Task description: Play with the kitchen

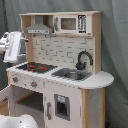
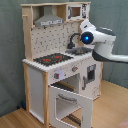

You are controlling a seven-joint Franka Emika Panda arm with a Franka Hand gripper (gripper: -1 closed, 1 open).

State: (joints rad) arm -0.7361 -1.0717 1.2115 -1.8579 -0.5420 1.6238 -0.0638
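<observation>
The kitchen (image 1: 60,75) (image 2: 55,60) is a tall toy of white panels and pale wood. On its counter are a black-red hob (image 1: 36,66) (image 2: 52,59), a grey sink (image 1: 74,75) and a black faucet (image 1: 82,59) (image 2: 74,39). A range hood (image 1: 40,27) hangs under the top shelf. The oven door (image 2: 70,104) stands open, swung out sideways. My white gripper (image 1: 14,50) (image 2: 85,27) hovers beside the kitchen at about pegboard height, above the counter's sink end in the second exterior view. It touches nothing that I can see.
A grey curtain hangs behind the kitchen. The wooden floor (image 2: 15,120) runs in front. A toy microwave (image 1: 70,23) sits on the top shelf. A white rounded object (image 1: 15,122) fills the first exterior view's bottom left corner.
</observation>
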